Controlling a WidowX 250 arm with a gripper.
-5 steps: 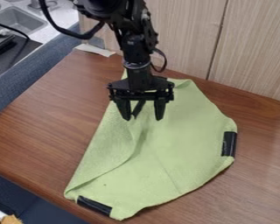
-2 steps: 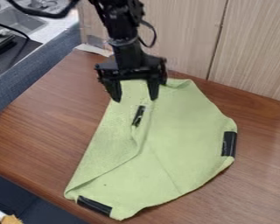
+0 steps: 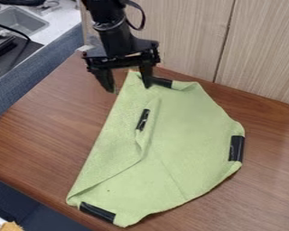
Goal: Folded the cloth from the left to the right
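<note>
Cloth point(image 3: 183, 131) at frame centre looks light and limp, best pinched by its folded edge point(image 3: 139, 142); upper left, the gripper point(image 3: 129, 88) hangs spread, empty.

The table point(image 3: 38, 122) has a brown surface, with wood grain. On it lies one green cloth point(image 3: 192, 122) – its left side is folded toward the middle.

Wooden table point(image 3: 32, 131); grey sink point(image 3: 19, 21); panelled wall point(image 3: 183, 40).
</note>
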